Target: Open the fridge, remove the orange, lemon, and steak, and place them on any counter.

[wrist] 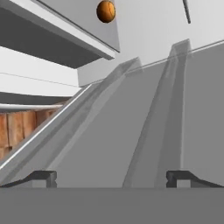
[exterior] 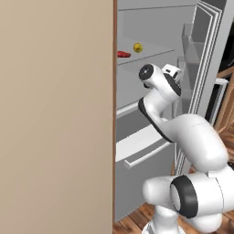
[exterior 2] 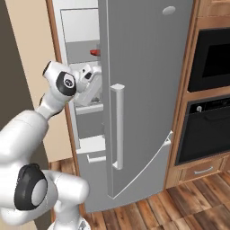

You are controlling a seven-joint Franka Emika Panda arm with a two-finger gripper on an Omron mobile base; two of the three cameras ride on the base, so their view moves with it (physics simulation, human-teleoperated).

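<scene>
orange [wrist: 106,11] above open gripper [wrist: 112,178]

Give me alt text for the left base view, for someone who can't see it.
The white robot arm reaches into the open fridge, its hand just below a grey shelf holding the red steak and the yellow lemon. A tan panel covers the left half; the fridge's bottom drawer sits below.

Even, bright, shadowless rendered light fills all three pictures, with no clear source. The fridge [exterior 2: 143,90] door shows a flat matte grey without glare; only the arm's white shells carry soft highlights. Inside the fridge, the undersides of shelves turn darker grey. Edges look slightly soft and pixelated from low resolution. Straight lines stay straight toward the corners, and nothing is out of focus.
</scene>
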